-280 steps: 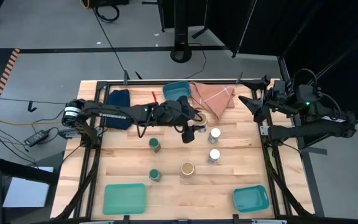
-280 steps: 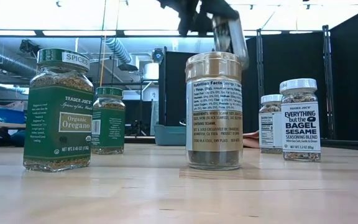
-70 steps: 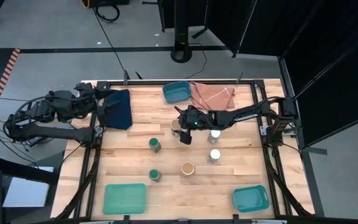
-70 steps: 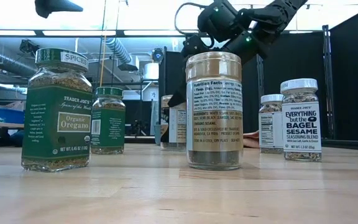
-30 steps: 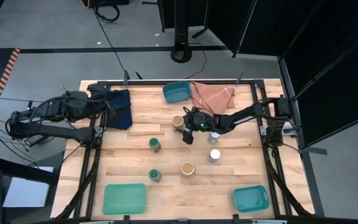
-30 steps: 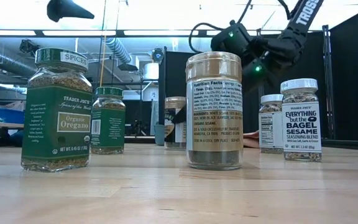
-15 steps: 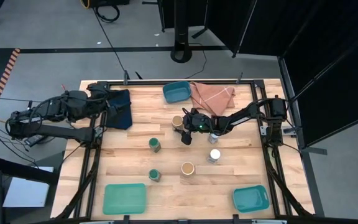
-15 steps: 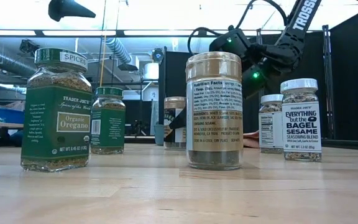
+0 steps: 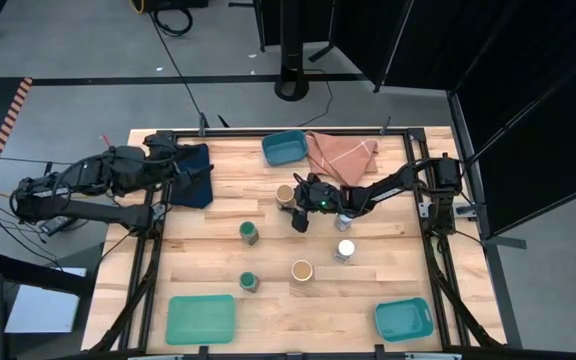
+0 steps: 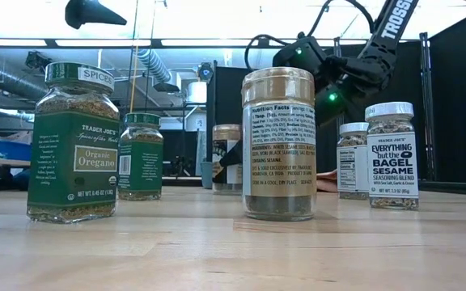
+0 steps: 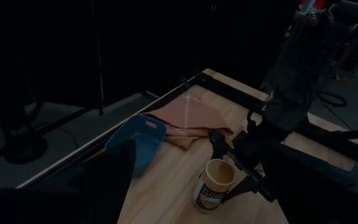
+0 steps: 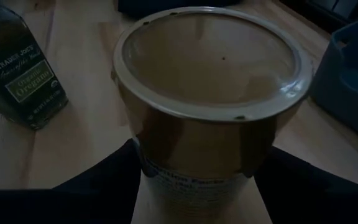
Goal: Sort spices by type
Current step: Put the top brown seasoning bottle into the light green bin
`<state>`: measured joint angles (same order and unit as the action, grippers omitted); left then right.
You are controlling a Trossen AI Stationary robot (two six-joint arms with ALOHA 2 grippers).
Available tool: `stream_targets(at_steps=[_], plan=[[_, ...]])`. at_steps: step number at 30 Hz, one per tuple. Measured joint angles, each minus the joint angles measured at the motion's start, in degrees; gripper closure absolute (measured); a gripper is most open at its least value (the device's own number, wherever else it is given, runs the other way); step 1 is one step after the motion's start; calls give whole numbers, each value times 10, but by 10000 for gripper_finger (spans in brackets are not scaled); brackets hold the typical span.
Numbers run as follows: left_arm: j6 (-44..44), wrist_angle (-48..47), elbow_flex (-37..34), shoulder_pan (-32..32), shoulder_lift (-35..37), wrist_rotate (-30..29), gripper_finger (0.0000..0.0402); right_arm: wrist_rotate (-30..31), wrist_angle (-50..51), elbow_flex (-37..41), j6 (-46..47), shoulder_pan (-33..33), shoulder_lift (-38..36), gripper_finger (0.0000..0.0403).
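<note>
Jars stand upright on tabletop point(image 9: 218, 250). Right gripper point(image 12: 194, 165) reaches to far-centre tan jar point(image 9: 285, 194) near teal bin point(image 9: 284, 148) — fingers point(image 12: 98, 180) flank jar's sides, one each side; contact not clear, jar on wood. Second tan jar point(image 9: 301, 271) nearer front, centre. Two green jars point(image 9: 250, 233) point(image 9: 250, 282) left of centre. White jars: one point(image 9: 345, 249) right of centre, other point(image 9: 344, 216) partly under right arm. Left gripper point(image 9: 180, 170) waits over dark cloth point(image 9: 196, 175) at far left — fingers apart, holding nothing.
</note>
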<state>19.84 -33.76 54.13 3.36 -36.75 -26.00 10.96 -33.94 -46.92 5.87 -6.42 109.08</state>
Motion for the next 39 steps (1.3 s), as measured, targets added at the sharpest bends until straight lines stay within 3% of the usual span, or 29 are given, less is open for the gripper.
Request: stream_targets(at_steps=[14, 19, 29, 34, 39], plan=[[0, 2, 0, 0, -5, -1, 55, 2, 16, -32, -39, -4, -90, 125], [2, 42, 0, 0, -22, 4, 55, 1, 19, -50, -49, 4, -111, 125], [-42, 157, 0, 0, -95, 80, 55, 1, 37, -83, -61, 28, -114, 125], [-92, 153, 8, 0, -136, 128, 55, 1, 48, -85, -61, 34, -114, 125], [-138, 129, 59, 0, -188, 151, 55, 0, 64, -85, -61, 34, -114, 125]])
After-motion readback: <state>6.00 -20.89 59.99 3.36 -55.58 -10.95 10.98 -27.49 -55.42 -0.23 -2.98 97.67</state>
